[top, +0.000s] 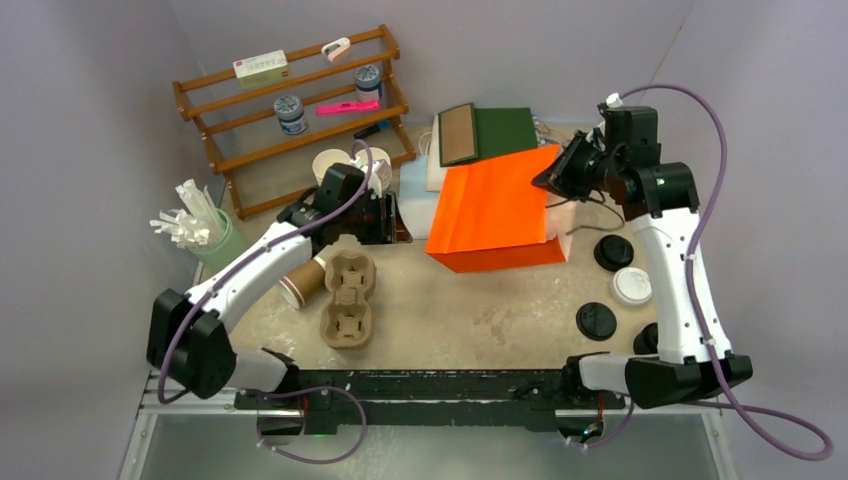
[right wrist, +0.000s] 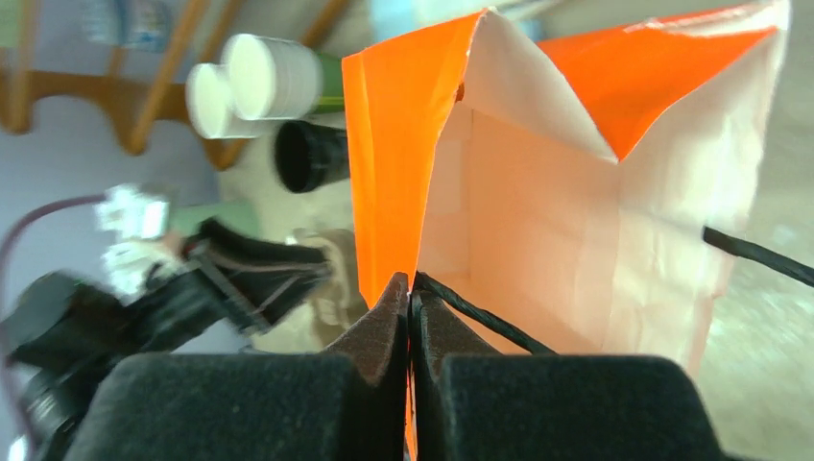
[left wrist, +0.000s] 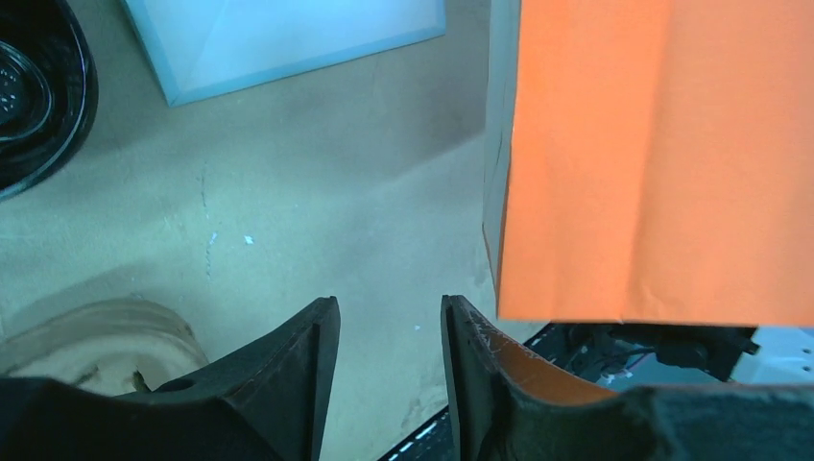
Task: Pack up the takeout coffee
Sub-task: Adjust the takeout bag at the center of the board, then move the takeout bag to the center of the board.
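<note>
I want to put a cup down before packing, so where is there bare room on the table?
Front centre of the table is bare, bordered by the carrier, the bag and the lids. Crowded: back left by the shelf, white cups and straws; right edge among the lids.

The top view looks down from behind onto the orange bag (top: 497, 205). Past the left gripper (left wrist: 389, 331), one wrist view sits close beside that bag; past the right gripper (right wrist: 411, 298), the other peers into its mouth. All share it.
</note>
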`<state>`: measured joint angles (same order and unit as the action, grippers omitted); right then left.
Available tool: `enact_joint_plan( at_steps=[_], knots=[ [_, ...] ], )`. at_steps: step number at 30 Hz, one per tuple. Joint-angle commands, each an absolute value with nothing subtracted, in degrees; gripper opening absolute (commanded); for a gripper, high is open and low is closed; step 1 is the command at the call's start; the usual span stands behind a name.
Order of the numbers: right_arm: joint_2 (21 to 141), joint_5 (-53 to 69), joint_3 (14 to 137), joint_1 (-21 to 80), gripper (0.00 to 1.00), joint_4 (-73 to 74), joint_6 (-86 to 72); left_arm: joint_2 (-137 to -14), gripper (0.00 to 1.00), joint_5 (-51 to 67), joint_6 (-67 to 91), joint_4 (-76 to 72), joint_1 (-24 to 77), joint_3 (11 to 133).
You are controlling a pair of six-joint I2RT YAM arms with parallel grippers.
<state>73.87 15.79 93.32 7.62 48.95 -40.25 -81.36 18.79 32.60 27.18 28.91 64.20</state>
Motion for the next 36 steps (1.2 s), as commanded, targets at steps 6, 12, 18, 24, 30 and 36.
enact_joint_plan(
  at_steps=[6,12,18,24,30,36],
  knots=[
    [76.1,-3.5,99.9,12.4,0.00,75.9,-33.4,-70.9,0.47,14.4,33.7,26.9,28.8,61.4],
    [80.1,-6.0,98.9,22.8,0.25,74.2,-36.3,-69.4,0.51,8.3,30.8,30.1,28.8,63.8],
    [81.1,-0.4,99.1,28.0,0.68,66.2,-37.5,-69.7,0.54,5.6,30.6,31.4,28.8,64.6],
    [78.9,6.6,101.4,28.3,0.68,61.9,-36.2,-68.6,0.57,0.8,29.4,33.0,28.8,67.3],
    [78.0,14.0,106.3,28.1,0.74,59.8,-36.6,-68.7,0.60,4.2,28.5,31.2,28.8,68.5],
    [78.6,-0.2,113.1,28.1,0.74,65.0,-39.5,-67.5,0.62,13.1,26.4,22.8,30.9,67.7]
  ],
)
